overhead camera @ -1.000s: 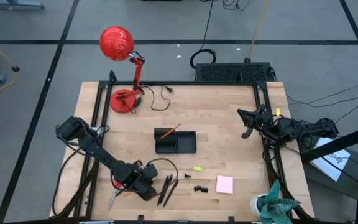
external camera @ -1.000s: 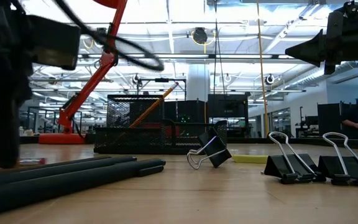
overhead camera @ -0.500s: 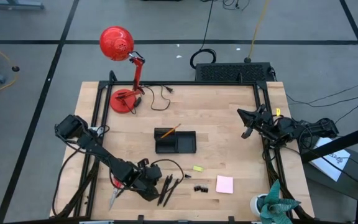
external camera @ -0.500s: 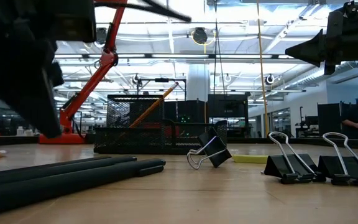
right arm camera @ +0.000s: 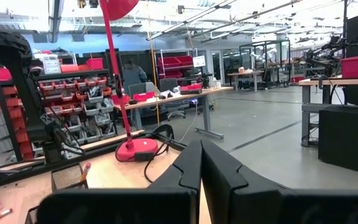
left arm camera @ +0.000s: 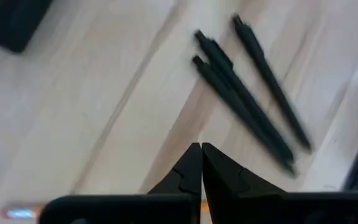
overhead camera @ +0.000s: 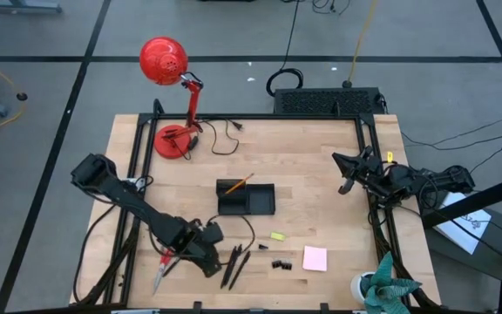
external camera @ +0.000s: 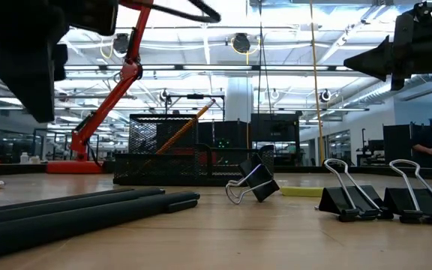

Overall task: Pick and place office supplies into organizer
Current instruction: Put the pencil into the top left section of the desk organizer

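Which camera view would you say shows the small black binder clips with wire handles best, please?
The low view: the small black binder clips with wire handles stand close, with their wire loops plainly visible. The high view shows only tiny dark specks beside the square pink sticky-note pad. Neither wrist view shows them.

The high view looks straight down on the whole tabletop from well above. The low view sits at tabletop height, level, close behind the black pens and binder clips, facing the mesh organizer and the room beyond. The left wrist view looks steeply down, close on the same pens. The right wrist view faces level across to the red lamp, which the high view and low view also catch.
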Robot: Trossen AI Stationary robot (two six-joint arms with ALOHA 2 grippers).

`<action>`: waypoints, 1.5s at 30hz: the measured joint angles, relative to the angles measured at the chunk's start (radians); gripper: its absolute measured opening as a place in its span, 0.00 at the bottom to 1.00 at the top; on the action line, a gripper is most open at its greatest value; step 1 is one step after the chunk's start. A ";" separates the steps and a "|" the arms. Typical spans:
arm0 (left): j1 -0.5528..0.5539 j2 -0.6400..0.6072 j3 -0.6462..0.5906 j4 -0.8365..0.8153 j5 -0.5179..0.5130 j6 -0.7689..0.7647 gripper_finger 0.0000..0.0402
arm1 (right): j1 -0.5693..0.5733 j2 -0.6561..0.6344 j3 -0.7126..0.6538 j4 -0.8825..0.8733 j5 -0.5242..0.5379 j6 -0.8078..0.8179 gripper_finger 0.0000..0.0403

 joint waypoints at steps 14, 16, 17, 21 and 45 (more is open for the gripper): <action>-0.024 0.015 -0.002 -0.277 0.123 -0.310 0.01 | 0.000 0.018 0.000 0.008 0.000 0.000 0.01; -0.023 0.014 -0.001 -0.347 0.125 -0.340 0.01 | 0.000 0.018 0.000 0.006 0.000 0.000 0.01; -0.024 0.014 -0.003 -0.374 0.128 -0.357 0.01 | 0.000 0.018 0.000 0.007 0.000 0.000 0.01; -0.014 0.014 -0.030 -0.382 0.131 -0.376 0.01 | 0.000 0.018 0.000 0.010 0.000 0.000 0.01; 0.078 0.009 -0.230 -0.110 0.119 -0.211 0.01 | 0.000 0.019 0.000 0.009 0.003 0.000 0.01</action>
